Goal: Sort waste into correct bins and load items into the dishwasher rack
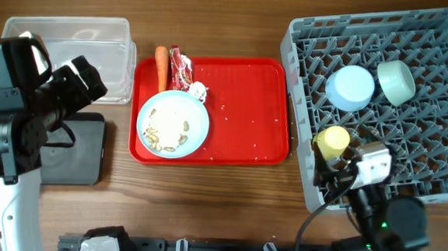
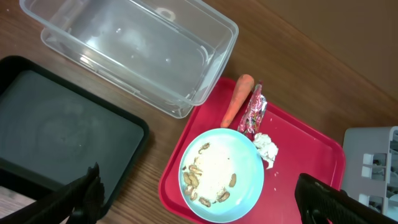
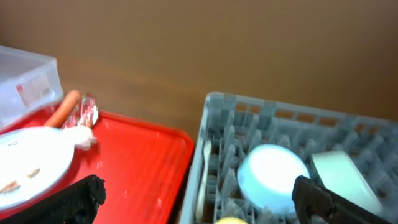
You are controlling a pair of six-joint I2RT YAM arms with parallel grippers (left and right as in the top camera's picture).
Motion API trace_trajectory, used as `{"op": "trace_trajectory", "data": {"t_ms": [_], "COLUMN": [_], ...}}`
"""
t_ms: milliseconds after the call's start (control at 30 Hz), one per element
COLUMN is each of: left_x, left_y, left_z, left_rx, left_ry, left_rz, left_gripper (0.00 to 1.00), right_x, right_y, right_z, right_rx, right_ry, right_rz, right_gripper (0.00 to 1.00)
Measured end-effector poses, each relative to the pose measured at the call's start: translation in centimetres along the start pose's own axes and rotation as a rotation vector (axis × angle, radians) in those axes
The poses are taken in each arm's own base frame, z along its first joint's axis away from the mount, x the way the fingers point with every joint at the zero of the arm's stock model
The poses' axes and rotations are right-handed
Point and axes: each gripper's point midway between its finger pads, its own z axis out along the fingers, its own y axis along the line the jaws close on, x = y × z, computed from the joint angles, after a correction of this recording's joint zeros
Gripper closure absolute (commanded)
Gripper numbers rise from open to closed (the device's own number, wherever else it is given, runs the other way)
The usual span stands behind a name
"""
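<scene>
No text, brand or number can be read in any view. The clear tub carries a small sticker with red print, too blurred to read. The red snack wrapper shows some printing, also too small to read.

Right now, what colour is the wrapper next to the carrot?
The wrapper is red with silvery crinkled ends, best seen in the left wrist view.

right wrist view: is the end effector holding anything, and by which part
Nothing is held. The right end effector is open wide over the dishwasher rack.
</scene>
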Motion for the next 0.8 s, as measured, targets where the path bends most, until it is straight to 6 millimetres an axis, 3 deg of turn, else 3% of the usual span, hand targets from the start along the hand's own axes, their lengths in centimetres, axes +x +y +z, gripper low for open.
{"op": "trace_trajectory", "data": {"t_ms": [67, 300, 433, 800], "left_x": [0.0, 0.0, 0.0, 0.0], "left_y": [0.0, 0.0, 0.0, 0.0], "left_z": [0.0, 0.0, 0.0, 0.0], "left_rx": [0.0, 0.0, 0.0, 0.0], "left_ry": [0.0, 0.0, 0.0, 0.0], "left_rz": [0.0, 0.0, 0.0, 0.0], "left_gripper": [0.0, 0.0, 0.0, 0.0], "right_x": [1.6, 2.1, 6.5, 7.2], "right_y": [0.6, 1.0, 1.4, 1.5], "right_z": [0.6, 1.9, 3.1, 3.4], "right_rx": [-0.015, -0.009, -0.024, -0.028], "right_ry": [-0.056, -0.299, -0.161, -0.128], "right_rz": [-0.005, -0.017, -0.017, -0.019], "right_gripper": [0.0, 0.0, 0.0, 0.0]}}
